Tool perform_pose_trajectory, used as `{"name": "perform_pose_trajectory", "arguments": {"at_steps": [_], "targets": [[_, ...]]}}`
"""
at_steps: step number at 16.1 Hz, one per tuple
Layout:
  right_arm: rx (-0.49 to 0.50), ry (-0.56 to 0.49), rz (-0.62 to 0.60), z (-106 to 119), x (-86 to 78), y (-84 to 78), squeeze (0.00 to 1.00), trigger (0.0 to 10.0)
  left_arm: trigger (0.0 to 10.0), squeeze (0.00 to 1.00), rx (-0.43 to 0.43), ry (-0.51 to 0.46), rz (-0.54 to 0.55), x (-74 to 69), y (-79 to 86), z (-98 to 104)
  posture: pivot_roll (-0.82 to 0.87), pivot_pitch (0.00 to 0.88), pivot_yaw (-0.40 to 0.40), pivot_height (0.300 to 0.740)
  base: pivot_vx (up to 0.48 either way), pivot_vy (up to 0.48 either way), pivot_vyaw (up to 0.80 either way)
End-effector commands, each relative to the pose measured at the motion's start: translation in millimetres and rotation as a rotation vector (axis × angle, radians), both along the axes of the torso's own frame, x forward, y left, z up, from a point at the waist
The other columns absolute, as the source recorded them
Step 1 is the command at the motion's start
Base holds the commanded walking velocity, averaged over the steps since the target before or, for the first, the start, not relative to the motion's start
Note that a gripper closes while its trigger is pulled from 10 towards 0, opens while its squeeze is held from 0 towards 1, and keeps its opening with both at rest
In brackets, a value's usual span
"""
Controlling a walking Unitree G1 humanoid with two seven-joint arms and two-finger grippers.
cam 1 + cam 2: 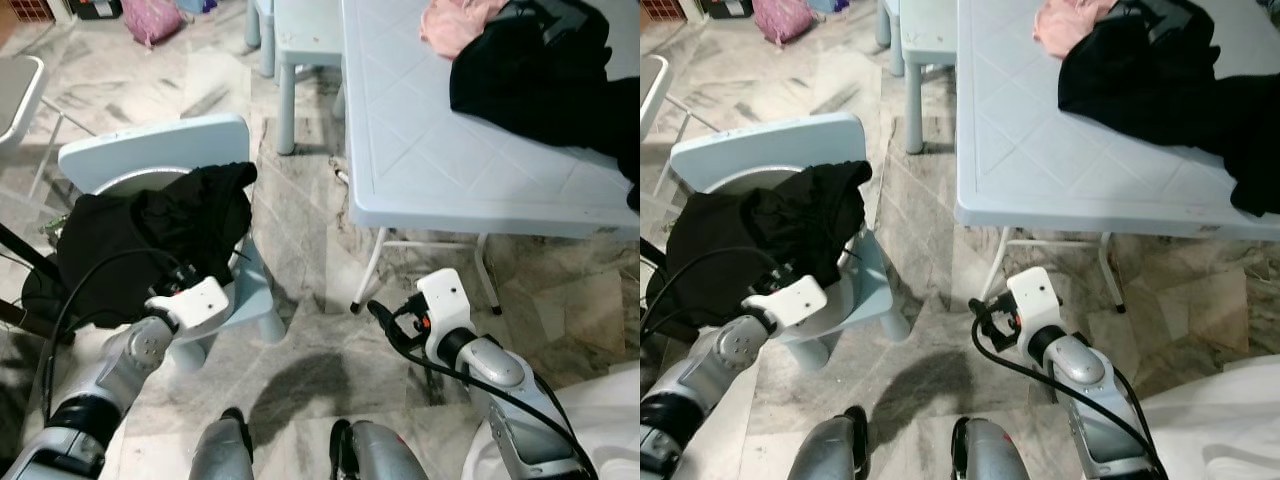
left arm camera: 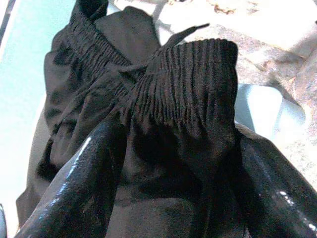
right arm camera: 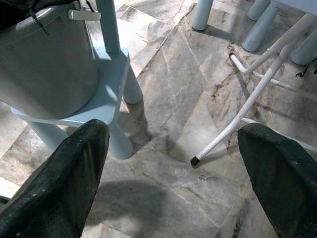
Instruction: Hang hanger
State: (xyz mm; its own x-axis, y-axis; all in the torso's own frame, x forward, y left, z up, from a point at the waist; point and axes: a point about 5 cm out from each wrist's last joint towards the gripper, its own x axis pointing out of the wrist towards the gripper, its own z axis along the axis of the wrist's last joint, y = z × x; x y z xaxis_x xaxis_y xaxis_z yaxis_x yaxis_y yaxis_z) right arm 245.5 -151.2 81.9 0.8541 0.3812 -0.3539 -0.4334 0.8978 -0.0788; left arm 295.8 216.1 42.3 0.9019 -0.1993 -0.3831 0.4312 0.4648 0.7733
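A black garment with a ribbed elastic waistband is heaped in a grey basin on a pale blue chair. My left gripper is at the garment's near edge. It is open, and the waistband lies between its two fingers. My right gripper hovers open over the marble floor, between the chair's base and a white table leg, with nothing in it. In the left eye view it sits low at the centre right.
A pale blue plastic table stands to the right, carrying black clothes and a pink cloth. A blue stool and a pink bag are farther back. White fabric lies at the bottom right.
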Motion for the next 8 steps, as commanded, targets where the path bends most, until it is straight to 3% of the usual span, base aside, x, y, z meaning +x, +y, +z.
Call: {"name": "perform_pose_trajectory", "arguments": {"at_steps": [1,5,6,8], "targets": [[-0.008,0.026,0.004,-6,-4.7,-0.9,0.00,10.0,10.0,0.00,0.015,0.056,-0.015,-4.5,-0.8,-9,-0.03,0.205,-0.071,0.740,0.000,0.000,0.00],[-0.002,0.036,0.022,-6,-7.6,0.0,0.00,10.0,10.0,0.00,-0.028,0.139,-0.006,-7.0,-3.7,-15,-0.04,0.209,-0.067,0.740,0.000,0.000,0.00],[-0.006,0.037,0.017,-6,-8.0,-1.7,0.00,10.0,10.0,1.00,-0.077,0.149,0.002,-13.3,-5.1,-16,-0.04,0.212,-0.067,0.740,0.000,0.000,0.00],[-0.008,0.040,0.016,-7,-8.1,-1.8,0.00,10.0,10.0,1.00,-0.094,0.125,0.032,-18.7,-2.2,-16,-0.03,0.217,-0.068,0.740,0.000,0.000,0.00]]}}
